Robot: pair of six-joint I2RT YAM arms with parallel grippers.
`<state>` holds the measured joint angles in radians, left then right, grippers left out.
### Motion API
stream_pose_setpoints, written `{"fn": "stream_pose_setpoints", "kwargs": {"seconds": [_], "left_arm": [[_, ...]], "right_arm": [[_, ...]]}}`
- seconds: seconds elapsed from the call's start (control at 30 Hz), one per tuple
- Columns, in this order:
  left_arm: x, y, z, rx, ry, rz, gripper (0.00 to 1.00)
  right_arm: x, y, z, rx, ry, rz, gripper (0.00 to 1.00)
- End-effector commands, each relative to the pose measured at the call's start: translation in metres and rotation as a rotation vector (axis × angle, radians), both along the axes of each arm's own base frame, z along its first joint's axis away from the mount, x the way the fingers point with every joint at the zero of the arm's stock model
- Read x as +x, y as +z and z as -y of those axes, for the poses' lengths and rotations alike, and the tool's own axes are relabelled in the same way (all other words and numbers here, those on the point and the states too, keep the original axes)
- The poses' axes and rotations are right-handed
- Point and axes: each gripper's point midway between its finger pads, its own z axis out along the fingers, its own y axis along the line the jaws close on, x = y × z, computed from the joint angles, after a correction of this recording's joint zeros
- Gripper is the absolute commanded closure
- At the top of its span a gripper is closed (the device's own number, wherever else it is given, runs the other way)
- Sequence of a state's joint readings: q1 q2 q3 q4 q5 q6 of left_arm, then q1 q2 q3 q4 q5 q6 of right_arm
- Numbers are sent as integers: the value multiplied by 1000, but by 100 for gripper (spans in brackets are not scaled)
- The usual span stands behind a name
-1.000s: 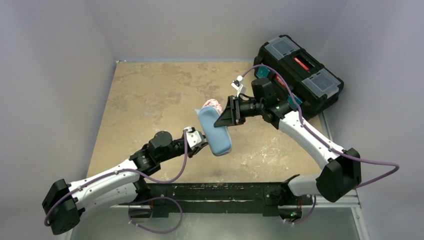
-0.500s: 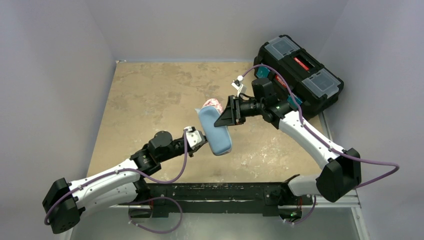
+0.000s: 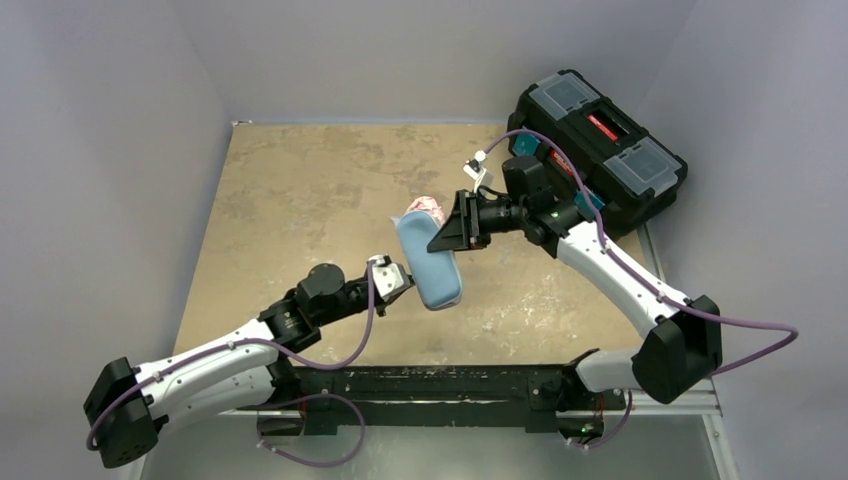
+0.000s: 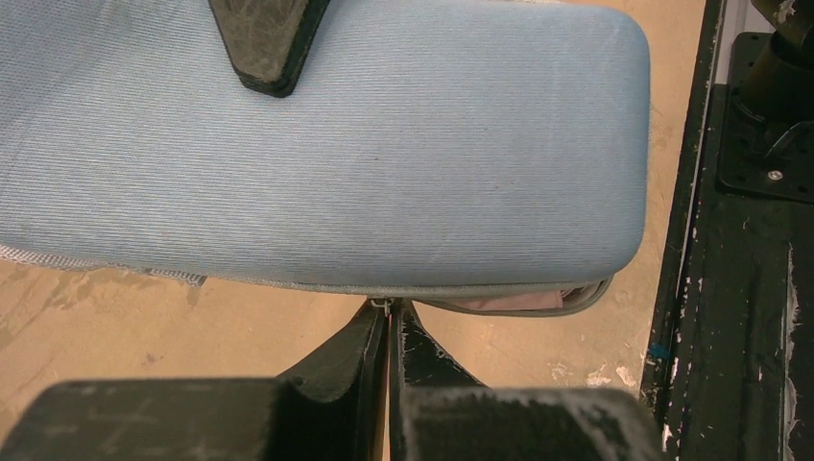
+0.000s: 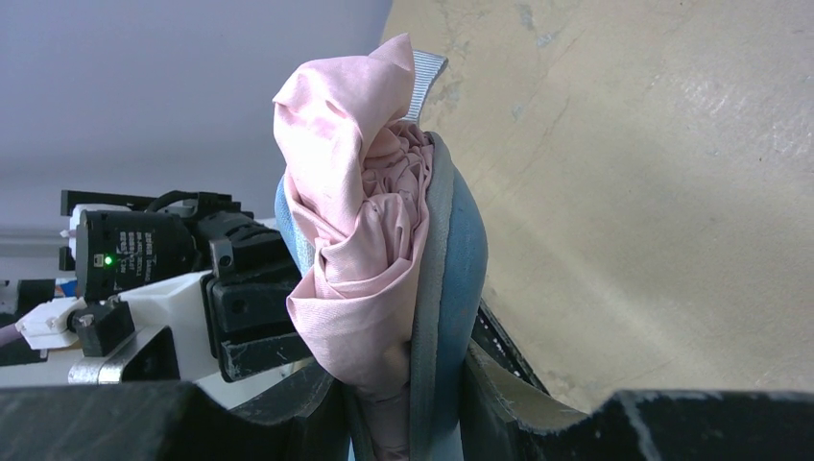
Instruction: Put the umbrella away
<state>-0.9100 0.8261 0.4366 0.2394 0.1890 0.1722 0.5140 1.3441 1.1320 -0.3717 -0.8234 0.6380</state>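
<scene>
The left gripper (image 4: 388, 322) is clenched on a small metal tab (image 4: 384, 304) at the near zip edge of the blue case (image 4: 365, 163). Farther on, the right gripper (image 5: 408, 408) clamps that case across its width. The pink umbrella (image 5: 355, 240) sits inside it, between the right jaws, with its fabric bulging from the far open end.

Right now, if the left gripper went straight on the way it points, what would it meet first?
The pale blue oval fabric case: the shut left gripper has its tips at the case's zip seam, so it would likely press into that edge at once.
</scene>
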Motion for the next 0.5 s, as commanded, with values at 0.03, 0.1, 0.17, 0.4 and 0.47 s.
{"fn": "stream_pose_setpoints", "kwargs": {"seconds": [0.03, 0.1, 0.17, 0.4, 0.47], "left_arm": [[-11, 23, 8, -36, -40, 30, 100], [-15, 17, 10, -23, -43, 23, 100], [-19, 14, 11, -22, -46, 19, 100], [-35, 9, 20, -7, -83, 5, 100], [-40, 9, 24, -7, -99, 1, 100]], "right_arm": [[25, 33, -3, 33, -87, 103, 100], [28, 33, -2, 21, -116, 105, 100], [31, 32, 0, 13, -136, 108, 100], [39, 28, 3, -13, -188, 109, 100], [43, 26, 6, -26, -215, 114, 100]]}}
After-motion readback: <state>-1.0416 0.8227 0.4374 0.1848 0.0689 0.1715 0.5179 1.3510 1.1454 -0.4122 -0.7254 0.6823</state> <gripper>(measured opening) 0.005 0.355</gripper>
